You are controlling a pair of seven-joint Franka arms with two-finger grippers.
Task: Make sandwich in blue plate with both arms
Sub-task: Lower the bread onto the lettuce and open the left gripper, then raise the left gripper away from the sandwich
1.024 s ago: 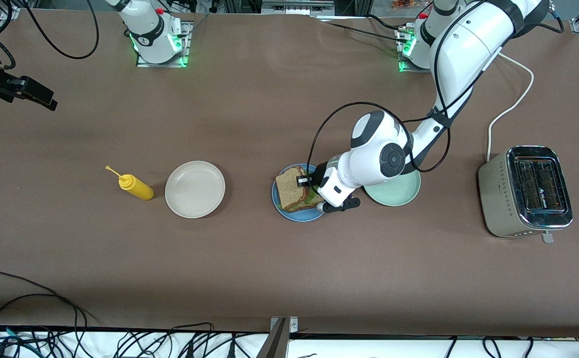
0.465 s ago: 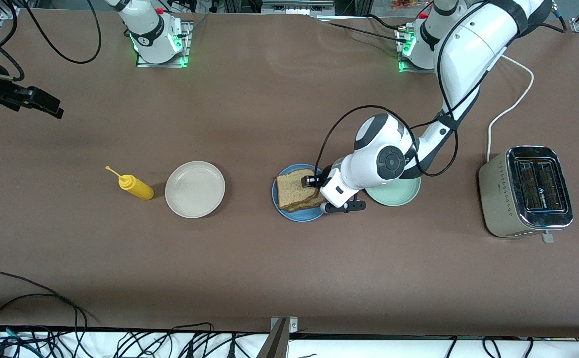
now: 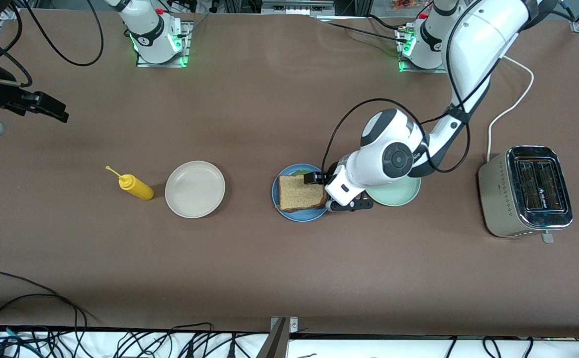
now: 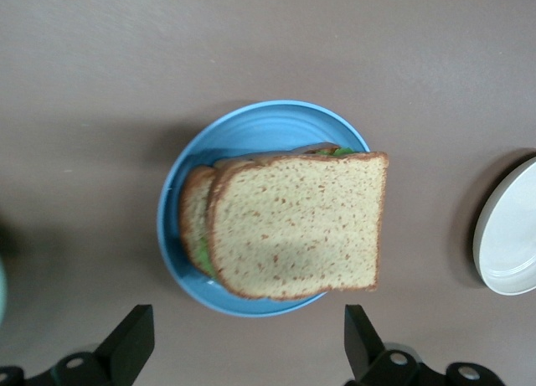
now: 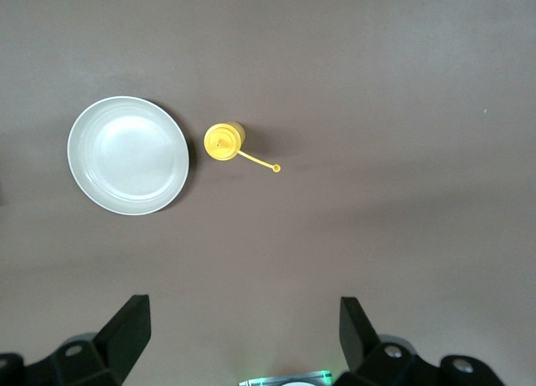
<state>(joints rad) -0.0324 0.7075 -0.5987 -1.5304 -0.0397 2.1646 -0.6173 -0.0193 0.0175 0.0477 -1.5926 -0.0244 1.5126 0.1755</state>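
The sandwich (image 3: 299, 193) lies on the blue plate (image 3: 297, 217) in the middle of the table. Its top bread slice lies flat, and a green lettuce edge (image 4: 199, 250) shows under it. In the left wrist view the sandwich (image 4: 297, 227) covers most of the blue plate (image 4: 251, 131). My left gripper (image 3: 320, 185) hovers at the plate's edge on the side of the pale green plate. It is open (image 4: 247, 336) and holds nothing. My right gripper (image 3: 46, 107) hangs high over the right arm's end of the table, open (image 5: 243, 319) and with nothing in it.
A cream plate (image 3: 195, 189) and a yellow squeeze bottle (image 3: 137, 187) stand toward the right arm's end. A pale green plate (image 3: 399, 191) lies partly under the left arm. A steel toaster (image 3: 526, 191) with a white cord stands at the left arm's end.
My left gripper opened and let go of the top bread slice, which now lies flat on the sandwich. The hand drew back toward the green plate. The right gripper shifted slightly.
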